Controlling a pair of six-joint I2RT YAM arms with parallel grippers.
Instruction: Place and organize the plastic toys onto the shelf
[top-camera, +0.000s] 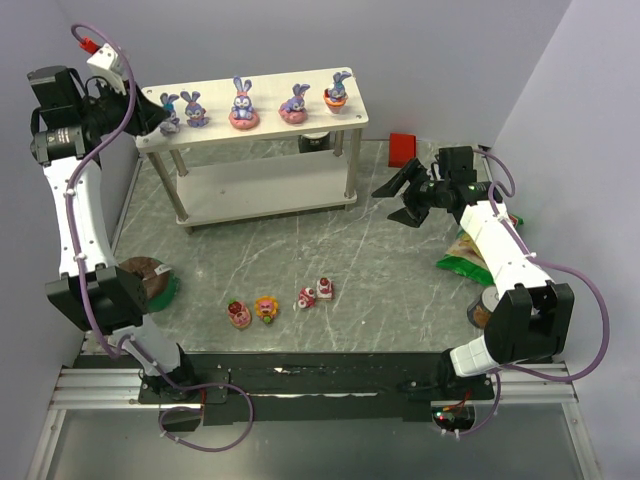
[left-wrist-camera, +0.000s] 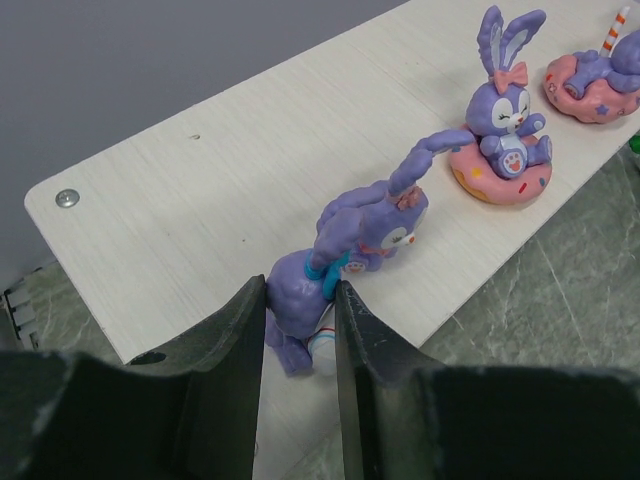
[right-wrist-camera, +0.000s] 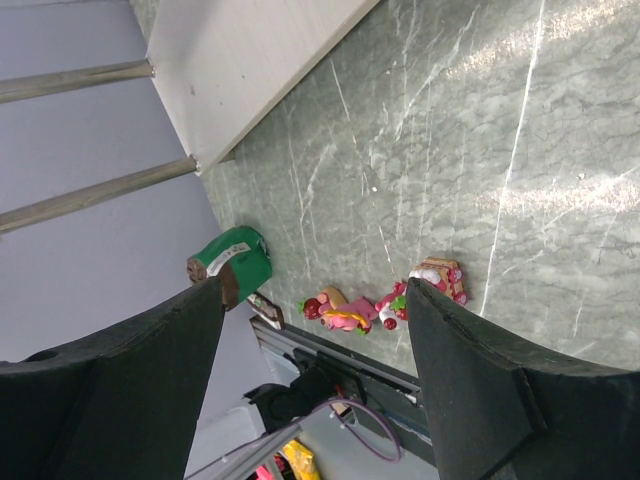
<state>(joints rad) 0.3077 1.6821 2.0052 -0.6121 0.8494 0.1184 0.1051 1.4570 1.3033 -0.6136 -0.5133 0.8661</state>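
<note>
Left tool (left-wrist-camera: 300, 295) clamped on bunny (left-wrist-camera: 365, 225), tilted, at shelf (left-wrist-camera: 200, 190) top board's left end, near front edge. Right tool (right-wrist-camera: 315, 285) apart, right of shelf. Four sweets (top-camera: 265, 307) on counter (top-camera: 400, 260) before shelf. Risk: toppling off edge if released tilted.

The shelf (top-camera: 262, 188) has whitish boards with thin wood lines and shiny silver posts. The bunnies (top-camera: 241, 100) on it are purple-blue. In the left wrist view, the near bunny (left-wrist-camera: 350, 245) at the lower middle is purple with a blue collar. The fingers (left-wrist-camera: 225, 350) are black. The next bunny (left-wrist-camera: 505, 125) has a pink bow. The worktop (top-camera: 400, 270) is grey-green with white streaks. The sweets (top-camera: 266, 307) are pink, red and orange-yellow. The block (top-camera: 403, 148) is red. The rounded pack is brown and green.
</note>
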